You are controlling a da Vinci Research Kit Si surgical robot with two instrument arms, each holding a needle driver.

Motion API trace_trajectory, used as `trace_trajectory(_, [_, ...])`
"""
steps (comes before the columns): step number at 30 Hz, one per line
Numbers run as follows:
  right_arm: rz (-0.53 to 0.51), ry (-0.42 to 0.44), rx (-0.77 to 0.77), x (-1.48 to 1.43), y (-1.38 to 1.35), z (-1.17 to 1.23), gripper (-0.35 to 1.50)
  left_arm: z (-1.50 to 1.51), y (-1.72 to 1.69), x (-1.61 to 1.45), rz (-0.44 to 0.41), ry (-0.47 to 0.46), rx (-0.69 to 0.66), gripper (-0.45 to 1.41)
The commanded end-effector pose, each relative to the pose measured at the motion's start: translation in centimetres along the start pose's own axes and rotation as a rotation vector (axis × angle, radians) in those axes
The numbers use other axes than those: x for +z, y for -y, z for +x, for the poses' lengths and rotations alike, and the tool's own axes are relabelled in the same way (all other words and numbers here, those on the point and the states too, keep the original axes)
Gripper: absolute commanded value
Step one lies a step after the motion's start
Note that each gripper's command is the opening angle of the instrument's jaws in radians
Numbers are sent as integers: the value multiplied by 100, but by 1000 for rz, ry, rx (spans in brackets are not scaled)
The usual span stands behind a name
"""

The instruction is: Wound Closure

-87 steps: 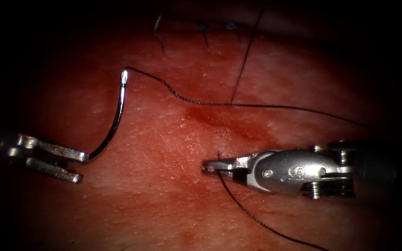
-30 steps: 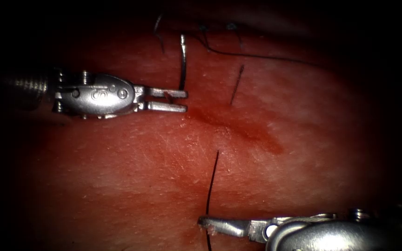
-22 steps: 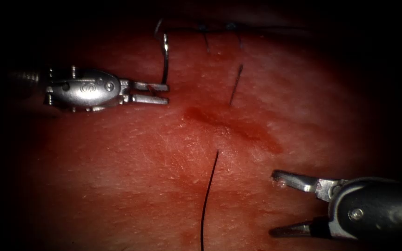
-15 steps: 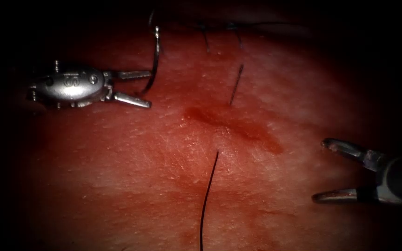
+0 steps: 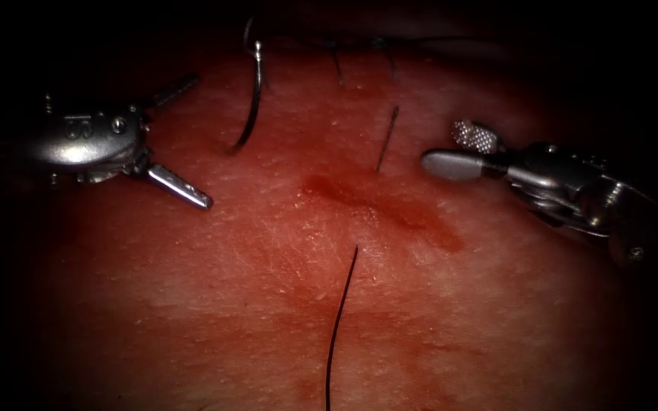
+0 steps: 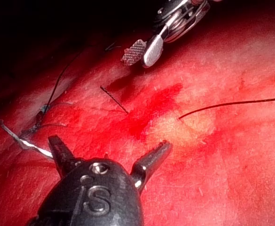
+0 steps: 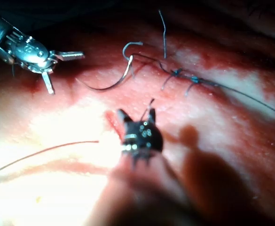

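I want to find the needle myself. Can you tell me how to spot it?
Start at the left arm's tool, the silver one with its jaws wide open holding nothing. Just beside its jaws, the needle lies loose on the tissue. Unlike the straight dark cut ends of thread nearby, it is a shiny curved metal hook.
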Motion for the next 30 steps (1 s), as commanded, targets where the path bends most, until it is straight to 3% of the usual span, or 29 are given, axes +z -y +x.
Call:
trace_trajectory(1, [-6,-10,50,27,-13,-4,128,7,-7,5,7,0,39,86])
trace_trajectory(7, [2,-20,157,53,-33,-18,133,26,-27,-1,-29,-38,61,68])
trace_trajectory(14, [-17,-9,167,65,-43,-26,130,32,-39,-3,-50,-51,60,64])
trace_trajectory(15, [-17,-9,172,66,-43,-27,125,32,-40,-4,-53,-52,60,64])
trace_trajectory(17, [-11,-5,178,62,-43,-26,66,32,-40,-3,-61,-57,61,63])
trace_trajectory(18, [-12,-1,185,61,-43,-25,52,32,-41,-3,-61,-57,61,61])
trace_trajectory(19, [-10,-4,186,61,-42,-25,56,32,-41,-3,-60,-57,61,61])
trace_trajectory(20, [-4,-3,187,61,-41,-25,73,31,-41,-3,-63,-59,61,59])
trace_trajectory(24, [17,2,190,65,-35,-23,78,31,-42,-2,-68,-62,62,54])
trace_trajectory(26, [34,7,188,72,-29,-24,104,31,-42,-2,-74,-66,63,51])
trace_trajectory(30, [42,11,185,77,-25,-24,111,31,-42,-2,-74,-67,63,49])
